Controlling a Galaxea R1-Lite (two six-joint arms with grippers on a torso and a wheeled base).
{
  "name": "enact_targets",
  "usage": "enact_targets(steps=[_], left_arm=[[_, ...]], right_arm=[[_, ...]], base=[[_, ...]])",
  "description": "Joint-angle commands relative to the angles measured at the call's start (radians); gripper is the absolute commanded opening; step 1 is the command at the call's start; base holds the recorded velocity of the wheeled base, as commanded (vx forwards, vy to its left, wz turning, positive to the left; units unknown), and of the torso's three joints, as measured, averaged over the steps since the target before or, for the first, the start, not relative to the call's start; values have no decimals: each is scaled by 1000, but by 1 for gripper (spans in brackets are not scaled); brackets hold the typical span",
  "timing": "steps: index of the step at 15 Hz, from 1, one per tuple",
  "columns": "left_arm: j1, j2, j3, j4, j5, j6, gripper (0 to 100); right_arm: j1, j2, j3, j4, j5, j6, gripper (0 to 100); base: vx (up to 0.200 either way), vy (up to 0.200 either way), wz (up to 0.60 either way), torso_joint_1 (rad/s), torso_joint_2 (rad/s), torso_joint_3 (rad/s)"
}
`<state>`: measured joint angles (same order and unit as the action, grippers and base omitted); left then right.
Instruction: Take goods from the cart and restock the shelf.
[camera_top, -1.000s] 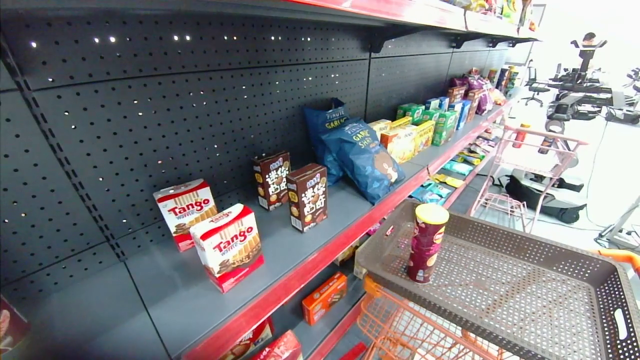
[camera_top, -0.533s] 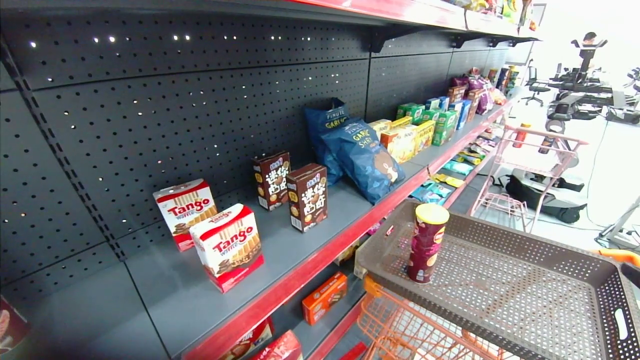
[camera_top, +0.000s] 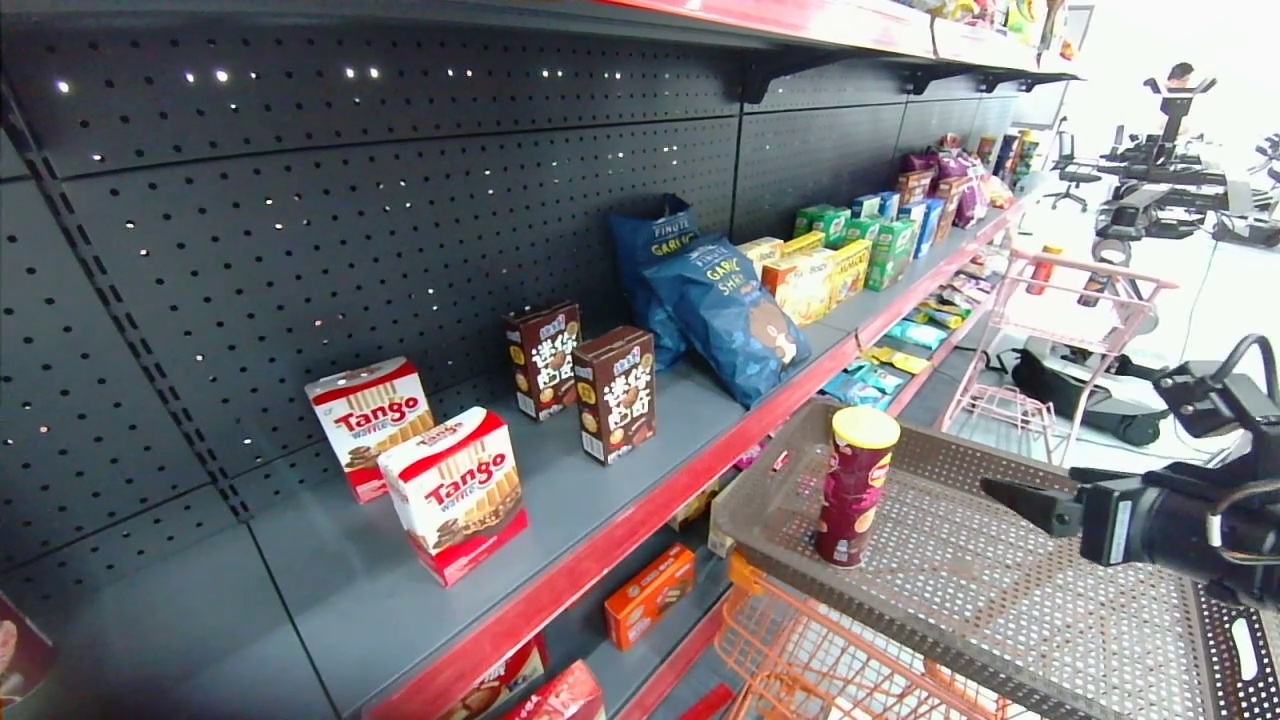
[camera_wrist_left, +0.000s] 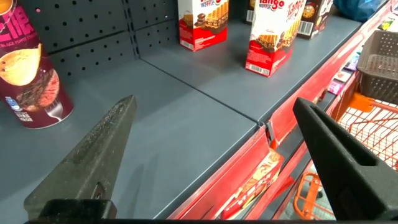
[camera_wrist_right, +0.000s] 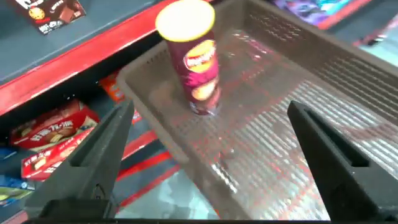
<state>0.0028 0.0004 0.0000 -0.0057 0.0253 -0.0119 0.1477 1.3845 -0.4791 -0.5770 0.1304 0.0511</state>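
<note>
A maroon chip can (camera_top: 853, 485) with a yellow lid stands upright in the near-left corner of the brown perforated basket (camera_top: 1010, 600) on top of the orange cart (camera_top: 820, 665). My right gripper (camera_top: 1030, 487) hangs over the basket to the right of the can, open and pointing at it, a short way off. In the right wrist view the can (camera_wrist_right: 193, 59) stands ahead of the right gripper (camera_wrist_right: 210, 115), between the spread fingers. My left gripper (camera_wrist_left: 214, 104) is open and empty above the grey shelf (camera_wrist_left: 186, 106), near a dark can (camera_wrist_left: 28, 68) standing on the shelf.
On the grey shelf (camera_top: 620, 470) stand two red-and-white wafer boxes (camera_top: 455, 495), two brown boxes (camera_top: 615, 392), blue bags (camera_top: 725, 315) and more boxes farther right. A red lip (camera_top: 640, 525) edges the shelf. A pink cart (camera_top: 1050, 340) stands behind.
My right arm has come into the head view from the right and now extends over the basket toward the can. The can and shelf goods have not moved.
</note>
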Motion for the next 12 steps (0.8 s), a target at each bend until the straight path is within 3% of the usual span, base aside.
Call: enact_targets(steps=[1,3,8,12], left_arm=[[0,0,0,0,1,0,100],[0,0,0,0,-1,0,100],[0,0,0,0,1,0,100],[0,0,0,0,1,0,100]], right_arm=[[18,183,-27,-81,18,-2,100],[47,286,-50,-190,20,-14,100],[76,421,-113,-261,41,-45,100],[84,576,-127,-406,44,-103,100]], base=[[0,0,0,0,0,0],[0,0,0,0,0,0],[0,0,0,0,0,0],[0,0,0,0,0,0]])
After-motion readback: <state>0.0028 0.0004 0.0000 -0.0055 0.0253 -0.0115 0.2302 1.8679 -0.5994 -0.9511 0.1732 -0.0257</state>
